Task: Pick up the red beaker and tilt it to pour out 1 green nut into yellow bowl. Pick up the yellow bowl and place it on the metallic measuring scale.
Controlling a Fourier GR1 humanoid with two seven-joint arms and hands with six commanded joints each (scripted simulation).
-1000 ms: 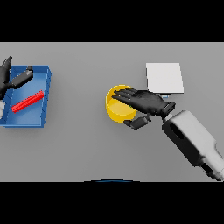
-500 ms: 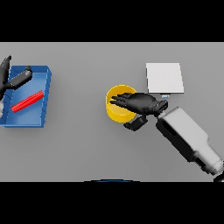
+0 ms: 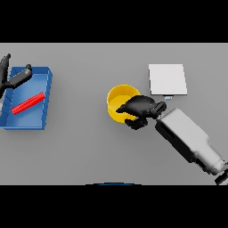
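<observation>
Right hand (image 3: 140, 109) curled over the near-right rim of the yellow bowl (image 3: 119, 99), judged light, rigid and smooth, best pinched across its wall at the rim.

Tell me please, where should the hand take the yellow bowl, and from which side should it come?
Probably at the rim, on the side nearest the right arm. The yellow bowl sits upright with its mouth open, so the thin wall can be pinched from above. The right hand is curled over that near-right edge. The scale lies beyond on the right, so this grip should leave the carry path free.
</observation>
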